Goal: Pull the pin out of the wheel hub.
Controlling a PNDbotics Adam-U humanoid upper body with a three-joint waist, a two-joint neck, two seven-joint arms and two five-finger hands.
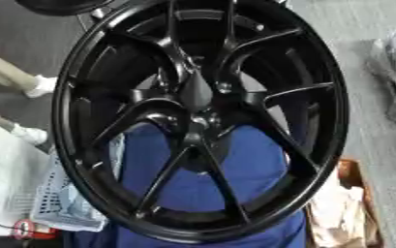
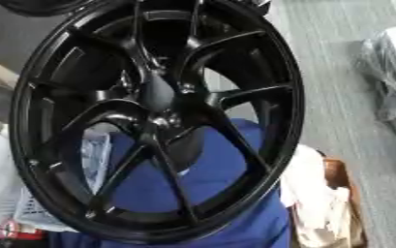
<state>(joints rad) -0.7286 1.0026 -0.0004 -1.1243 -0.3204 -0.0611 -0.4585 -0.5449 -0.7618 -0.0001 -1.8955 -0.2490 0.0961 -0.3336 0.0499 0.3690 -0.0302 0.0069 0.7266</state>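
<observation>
A glossy black wheel rim point(image 1: 74, 145) with thin forked spokes fills both views, standing tilted on its edge. At its hub point(image 1: 203, 118) a dark grey, blunt, tapered shape point(image 1: 197, 90) stands out over the centre, seen also in the right eye view point(image 2: 155, 93); it looks like the pin, but I cannot tell for sure. Small bolt holes ring the hub. Neither of my hands shows in either view.
Behind the wheel lies a blue cloth point(image 1: 251, 169). A white mesh basket point(image 1: 61, 203) sits at the lower left, and a brown box with white cloth point(image 1: 345, 208) at the lower right. A plastic-wrapped bundle point(image 2: 391, 72) lies on the grey floor at the right.
</observation>
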